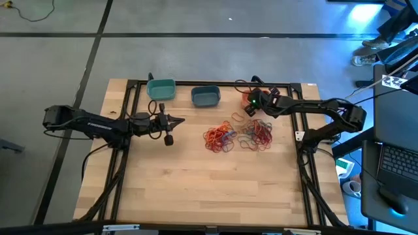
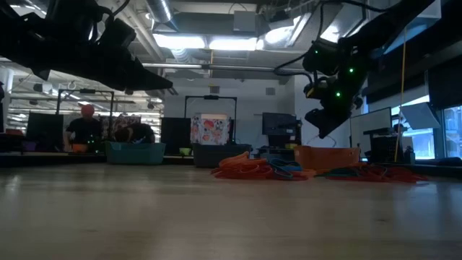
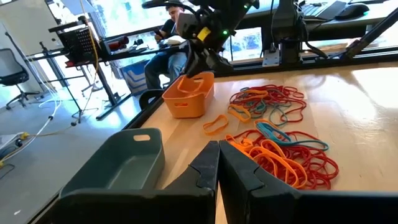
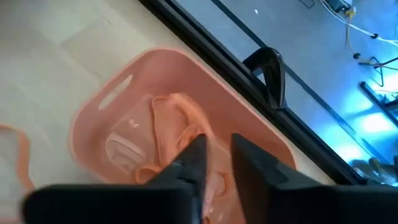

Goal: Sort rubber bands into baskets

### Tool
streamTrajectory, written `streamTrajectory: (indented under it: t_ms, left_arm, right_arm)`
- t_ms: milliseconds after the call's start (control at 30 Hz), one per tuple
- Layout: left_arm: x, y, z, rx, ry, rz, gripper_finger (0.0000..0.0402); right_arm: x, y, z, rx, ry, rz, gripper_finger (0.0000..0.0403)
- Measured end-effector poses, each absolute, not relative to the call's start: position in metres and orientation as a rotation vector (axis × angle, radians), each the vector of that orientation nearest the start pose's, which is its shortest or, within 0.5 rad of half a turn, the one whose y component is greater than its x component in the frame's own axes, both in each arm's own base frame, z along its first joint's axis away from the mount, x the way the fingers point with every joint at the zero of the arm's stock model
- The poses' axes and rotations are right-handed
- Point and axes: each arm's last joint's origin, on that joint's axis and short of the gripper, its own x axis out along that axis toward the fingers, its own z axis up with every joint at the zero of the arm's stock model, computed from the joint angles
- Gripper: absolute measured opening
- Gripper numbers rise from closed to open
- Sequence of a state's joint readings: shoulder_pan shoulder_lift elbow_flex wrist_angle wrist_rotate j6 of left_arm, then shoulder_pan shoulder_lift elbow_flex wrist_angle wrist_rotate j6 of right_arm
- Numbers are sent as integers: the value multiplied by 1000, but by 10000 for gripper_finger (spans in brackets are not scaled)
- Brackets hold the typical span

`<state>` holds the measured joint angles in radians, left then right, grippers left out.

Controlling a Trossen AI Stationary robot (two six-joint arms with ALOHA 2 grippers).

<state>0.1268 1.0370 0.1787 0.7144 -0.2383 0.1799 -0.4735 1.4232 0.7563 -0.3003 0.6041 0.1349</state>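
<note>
Red, orange and a few blue rubber bands lie in two loose piles (image 1: 219, 137) (image 1: 258, 134) on the wooden table. At the far edge stand a teal basket (image 1: 161, 89), a slate blue basket (image 1: 206, 96) and an orange basket (image 4: 186, 112). The orange one has a few orange bands (image 4: 171, 124) lying on its floor. My right gripper (image 4: 216, 158) hovers above the orange basket, its fingers slightly apart with nothing between them. My left gripper (image 3: 217, 165) hangs shut over the table, left of the piles, pointing toward them.
A single orange band (image 3: 216, 124) lies on the table between the piles and the orange basket. A black frame rail (image 1: 215, 83) runs along the table's far edge behind the baskets. Bare wood fills the near half (image 1: 209, 189). People sit in the room beyond.
</note>
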Motion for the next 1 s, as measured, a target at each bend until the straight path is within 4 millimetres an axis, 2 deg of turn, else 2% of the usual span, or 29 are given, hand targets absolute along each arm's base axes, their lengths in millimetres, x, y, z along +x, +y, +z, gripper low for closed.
streamTrajectory:
  t_ms: [133,300,633,1000]
  left_arm:
    - [184,30,171,188,177,350,5]
    - [184,30,171,188,177,350,5]
    - [184,30,171,188,177,350,5]
    - [184,30,171,188,177,350,5]
  right_arm:
    - [227,-131,189,56,917,-1023,155]
    - [235,-117,195,67,877,-897,193]
    - [264,-86,189,93,810,-516,199]
    - [273,-101,142,107,971,-564,199]
